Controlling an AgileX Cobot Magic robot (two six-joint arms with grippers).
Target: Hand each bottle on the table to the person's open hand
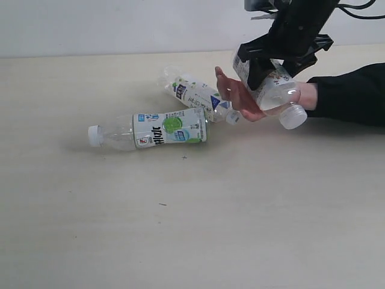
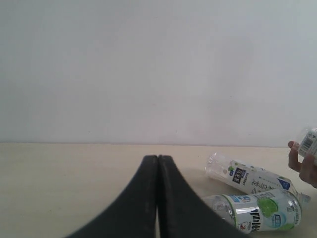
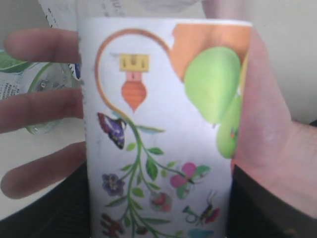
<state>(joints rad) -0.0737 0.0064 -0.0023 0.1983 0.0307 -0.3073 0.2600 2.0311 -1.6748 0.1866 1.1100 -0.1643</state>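
My right gripper (image 1: 263,71) is shut on the white floral bottle (image 1: 274,90), held tilted with its white cap (image 1: 293,117) down, lying against the person's open hand (image 1: 236,95). The right wrist view shows that floral bottle (image 3: 163,129) filling the frame, with the palm (image 3: 267,129) beside it and my dark fingers (image 3: 62,208) on either side. The white-green-blue bottle (image 1: 157,128) and the slim white-blue bottle (image 1: 198,96) lie on the table (image 1: 240,211). My left gripper (image 2: 158,157) is shut and empty, apart from both. The red bottle is out of view.
The person's black sleeve (image 1: 355,93) reaches in from the right edge along the table. A pale wall (image 1: 120,24) runs behind the far table edge. The left wrist view also shows both lying bottles (image 2: 252,179) and the person's fingers (image 2: 303,166).
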